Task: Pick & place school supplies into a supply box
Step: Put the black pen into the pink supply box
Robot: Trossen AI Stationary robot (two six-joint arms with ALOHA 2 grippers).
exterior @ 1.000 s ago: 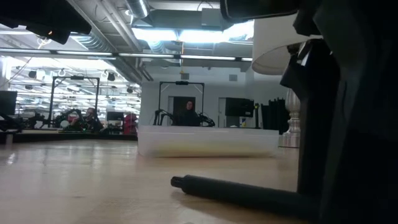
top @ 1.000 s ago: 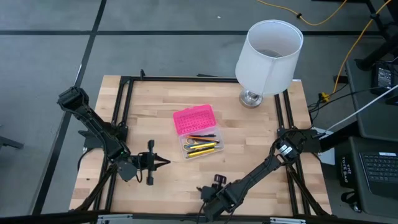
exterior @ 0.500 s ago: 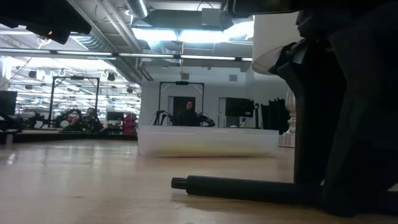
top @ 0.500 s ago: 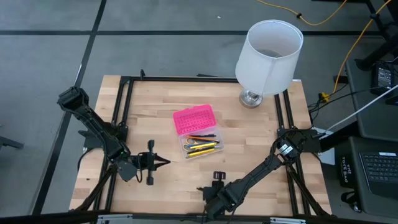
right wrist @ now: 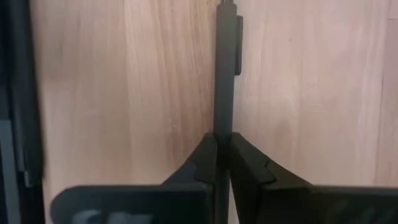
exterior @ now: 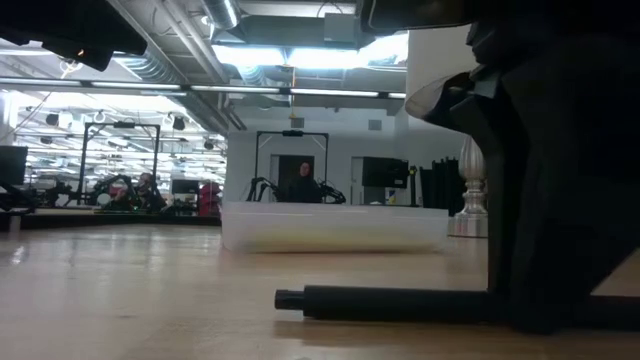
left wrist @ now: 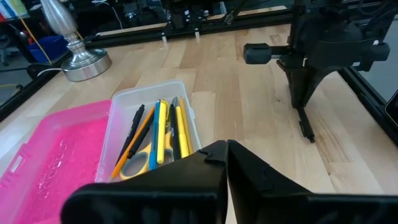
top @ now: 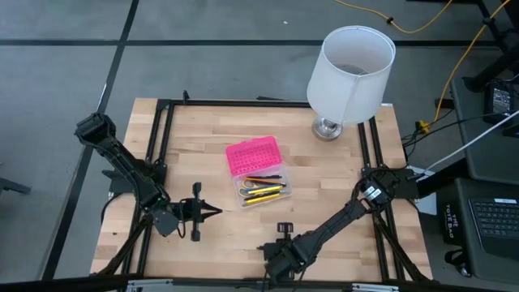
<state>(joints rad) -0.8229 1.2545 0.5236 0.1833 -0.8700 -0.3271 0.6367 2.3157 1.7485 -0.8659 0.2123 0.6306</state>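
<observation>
A black pen [right wrist: 225,68] lies flat on the wooden table near its front edge, also seen in the low view [exterior: 390,303]. My right gripper [right wrist: 222,144] stands over it, pointing steeply down, shut on the pen. The supply box has a clear base [top: 261,188] holding pens, pencils and yellow-handled scissors [left wrist: 134,165]. Its pink lid [top: 254,156] lies open on the far side. My left gripper [top: 217,212] waits shut to the left of the box, holding nothing. My right gripper pinches the black pen's barrel [right wrist: 222,127] between its two fingers. The fingers come from above, pointing steeply down, and lie across the pen. The pen lies level on the table, its long free part [exterior: 330,300] sticking out to one side of the fingers.
A white lampshade on a silver foot [top: 350,69] stands at the table's far right corner. Black frame bars [top: 162,146] run along the table's edges. Bare wood lies between the box and my right gripper.
My right gripper has rolled about its wrist and shut on the black pen while shifting slightly along the table. The pen, which lay slanted in the low view, has swung round on the table and now lies level across that view.
</observation>
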